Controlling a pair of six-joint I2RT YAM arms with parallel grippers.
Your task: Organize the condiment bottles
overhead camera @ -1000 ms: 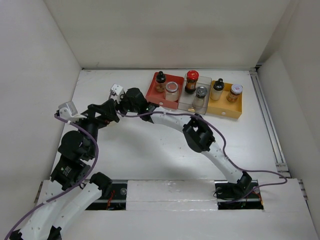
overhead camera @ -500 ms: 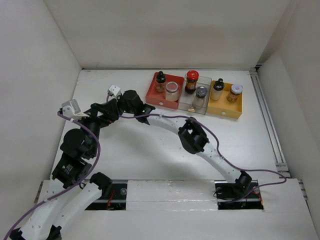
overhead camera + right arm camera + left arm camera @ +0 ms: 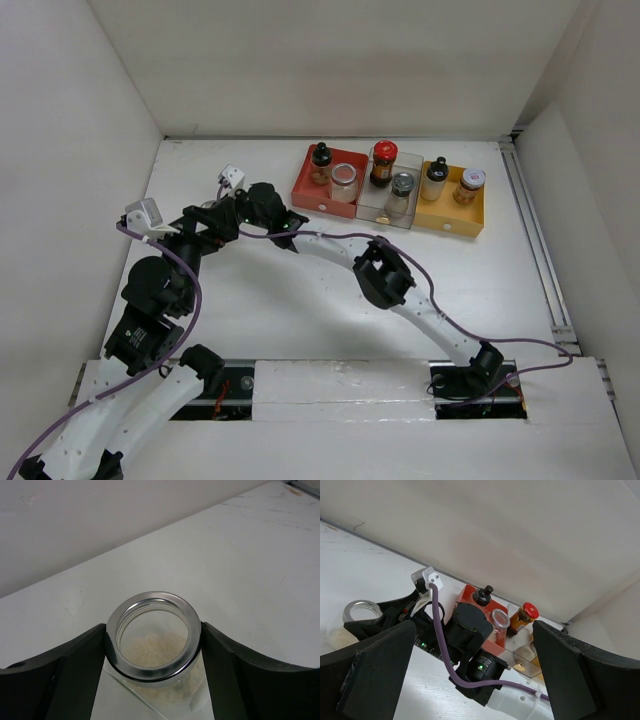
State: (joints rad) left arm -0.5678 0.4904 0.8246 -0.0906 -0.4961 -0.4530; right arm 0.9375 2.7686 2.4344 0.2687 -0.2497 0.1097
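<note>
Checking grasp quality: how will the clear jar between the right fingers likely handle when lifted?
The clear jar looks like smooth glass with a polished metal rim, so it may slip between the right fingers. Only a little pale powder shows inside, so probably light. Being glass, likely fragile if dropped.

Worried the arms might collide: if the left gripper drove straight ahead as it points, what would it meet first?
Probably the back wall, ahead of the open left gripper; the right arm's black wrist and the red tray lie below its path. Depth is unclear, so how soon is hard to say.
</note>
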